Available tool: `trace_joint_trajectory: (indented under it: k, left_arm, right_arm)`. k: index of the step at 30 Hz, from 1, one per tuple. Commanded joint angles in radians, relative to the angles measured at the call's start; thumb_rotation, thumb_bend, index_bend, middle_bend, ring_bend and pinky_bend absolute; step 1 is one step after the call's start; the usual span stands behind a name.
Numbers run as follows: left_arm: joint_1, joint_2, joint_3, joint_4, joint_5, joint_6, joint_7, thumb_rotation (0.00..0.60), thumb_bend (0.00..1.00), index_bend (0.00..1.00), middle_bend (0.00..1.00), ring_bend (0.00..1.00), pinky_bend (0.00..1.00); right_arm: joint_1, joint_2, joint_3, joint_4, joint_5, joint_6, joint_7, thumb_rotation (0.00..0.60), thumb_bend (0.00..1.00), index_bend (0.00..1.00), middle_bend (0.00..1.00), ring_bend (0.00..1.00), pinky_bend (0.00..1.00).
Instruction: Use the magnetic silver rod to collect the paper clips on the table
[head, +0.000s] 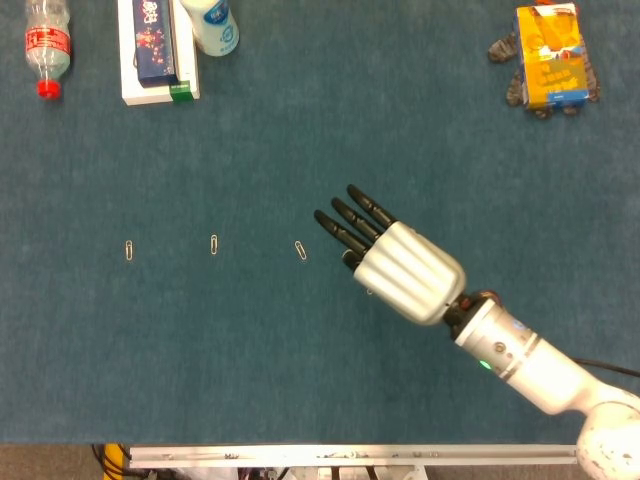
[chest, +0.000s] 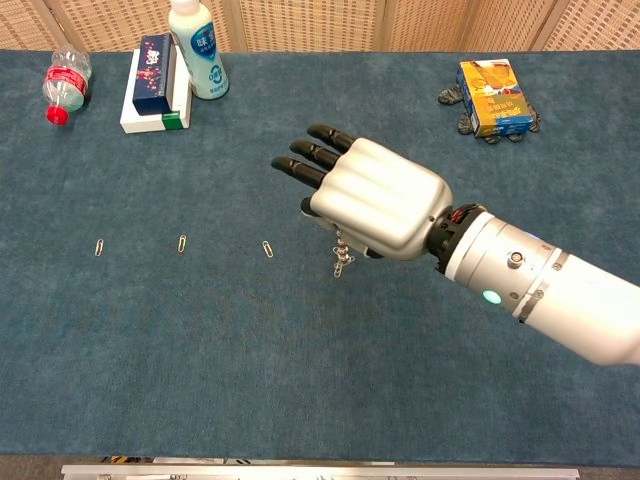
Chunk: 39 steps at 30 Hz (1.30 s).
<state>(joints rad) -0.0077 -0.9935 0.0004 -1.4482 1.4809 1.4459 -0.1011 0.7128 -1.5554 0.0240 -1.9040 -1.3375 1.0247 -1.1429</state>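
Observation:
My right hand hovers palm down over the middle of the blue table, its dark fingers stretched toward the far left. Under the palm it holds the thin silver rod, which hangs down with a small cluster of clips at its tip. The head view hides the rod beneath the hand. Three paper clips lie in a row on the cloth: the nearest just left of the fingertips, a middle one and a far-left one. My left hand is out of both views.
At the far left are a clear plastic bottle, a blue box on a white one and a white bottle. An orange carton lies at the far right. A metal rail runs along the near table edge.

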Motion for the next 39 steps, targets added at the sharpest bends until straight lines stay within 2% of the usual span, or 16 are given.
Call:
trace_joint_trajectory:
  k: [1, 15, 31, 36, 39]
  left_arm:
    - [-0.002, -0.004, 0.003, 0.005, 0.000, -0.007, -0.005, 0.600, 0.17, 0.58, 0.50, 0.40, 0.42]
    - [0.002, -0.012, 0.012, 0.021, 0.002, -0.007, -0.018, 0.600, 0.17, 0.58, 0.50, 0.40, 0.42]
    - [0.004, -0.021, 0.018, 0.020, -0.001, -0.010, -0.012, 0.600, 0.17, 0.58, 0.50, 0.40, 0.42]
    - [0.005, -0.022, 0.019, 0.023, -0.002, -0.010, -0.012, 0.600, 0.17, 0.58, 0.50, 0.40, 0.42]
    - [0.006, -0.022, 0.019, 0.025, -0.001, -0.007, -0.017, 0.600, 0.17, 0.58, 0.50, 0.40, 0.42]
  right_arm:
    - [0.012, -0.019, 0.007, 0.002, 0.022, -0.006, -0.024, 0.600, 0.38, 0.62, 0.07, 0.00, 0.00]
    - [0.079, -0.129, 0.027, 0.020, 0.127, -0.007, -0.148, 0.600, 0.38, 0.62, 0.07, 0.00, 0.00]
    - [0.132, -0.200, 0.016, 0.047, 0.179, 0.006, -0.173, 0.600, 0.38, 0.61, 0.07, 0.00, 0.00]
    - [0.145, -0.200, 0.009, 0.046, 0.183, -0.002, -0.151, 0.600, 0.36, 0.36, 0.07, 0.00, 0.00]
    - [0.153, -0.203, 0.003, 0.048, 0.177, -0.004, -0.140, 0.600, 0.31, 0.23, 0.07, 0.00, 0.00]
